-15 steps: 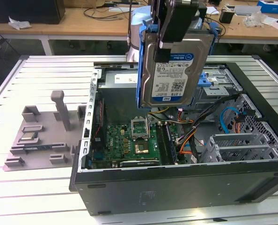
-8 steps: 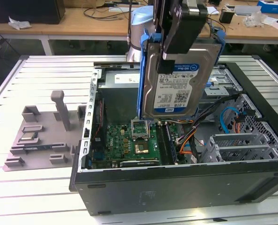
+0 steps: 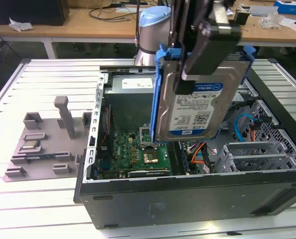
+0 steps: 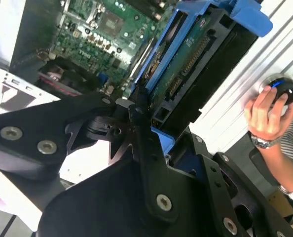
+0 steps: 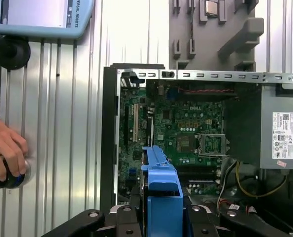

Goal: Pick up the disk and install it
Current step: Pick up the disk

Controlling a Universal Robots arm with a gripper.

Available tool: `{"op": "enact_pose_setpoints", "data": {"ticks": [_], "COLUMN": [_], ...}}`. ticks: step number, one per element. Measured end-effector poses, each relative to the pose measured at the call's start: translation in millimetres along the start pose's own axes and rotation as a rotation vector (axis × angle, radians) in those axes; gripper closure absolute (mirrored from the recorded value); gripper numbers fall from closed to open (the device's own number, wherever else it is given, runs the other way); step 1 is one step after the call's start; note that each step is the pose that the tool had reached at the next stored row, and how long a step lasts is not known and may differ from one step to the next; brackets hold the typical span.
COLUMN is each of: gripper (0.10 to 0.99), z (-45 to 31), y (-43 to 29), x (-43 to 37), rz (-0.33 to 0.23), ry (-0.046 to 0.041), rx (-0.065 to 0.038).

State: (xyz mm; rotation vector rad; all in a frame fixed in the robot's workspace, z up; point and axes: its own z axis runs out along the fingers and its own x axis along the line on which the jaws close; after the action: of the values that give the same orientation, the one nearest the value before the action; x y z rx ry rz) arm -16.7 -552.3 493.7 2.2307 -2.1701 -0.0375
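The disk (image 3: 198, 107), a silver hard drive with a white-and-blue label and a blue carrier frame, hangs upright and slightly tilted above the open computer case (image 3: 188, 196). My gripper (image 3: 184, 75) is shut on its upper part, one black finger pressed across the labelled face. In the second wrist view the disk (image 4: 196, 54) reaches out from the gripper (image 4: 146, 116) over the motherboard. The first wrist view looks down the disk's blue carrier edge (image 5: 161, 180), held in the gripper (image 5: 161, 215), over the case interior.
Inside the case lie a green motherboard (image 3: 138, 149), orange and blue cables, and a metal drive cage (image 3: 257, 154) on the exterior view's right. A grey fixture tray (image 3: 43, 144) sits left of the case. A person's hand (image 5: 6, 153) rests on a control knob on the table.
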Motion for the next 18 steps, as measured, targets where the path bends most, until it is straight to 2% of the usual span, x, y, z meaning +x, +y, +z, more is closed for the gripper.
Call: {"op": "enact_pose_setpoints", "data": {"ticks": [3, 6, 9, 11, 12, 14, 16, 18], "gripper": [0.718, 0.718, 0.718, 0.718, 0.718, 0.718, 0.718, 0.718], "z": [-0.3, -0.7, -1.1, -1.1, -1.2, -0.5, -0.1, 1.2], "y": [-15.2, -42.1, -62.9, -71.9, -81.1, -103.9, -113.8, -133.0], "x": [3.0, 8.0, 11.8, 13.1, 14.0, 14.8, 14.6, 8.9], "rz": [0.000, 0.000, 0.000, 0.000, 0.000, 0.000, 0.000, 0.000], "ry": [0.0000, -0.0001, -0.0001, -0.0002, -0.0002, -0.0004, -0.0005, -0.0004], "rx": [-0.002, -0.006, -0.009, -0.010, -0.012, -0.013, -0.014, -0.015]}}
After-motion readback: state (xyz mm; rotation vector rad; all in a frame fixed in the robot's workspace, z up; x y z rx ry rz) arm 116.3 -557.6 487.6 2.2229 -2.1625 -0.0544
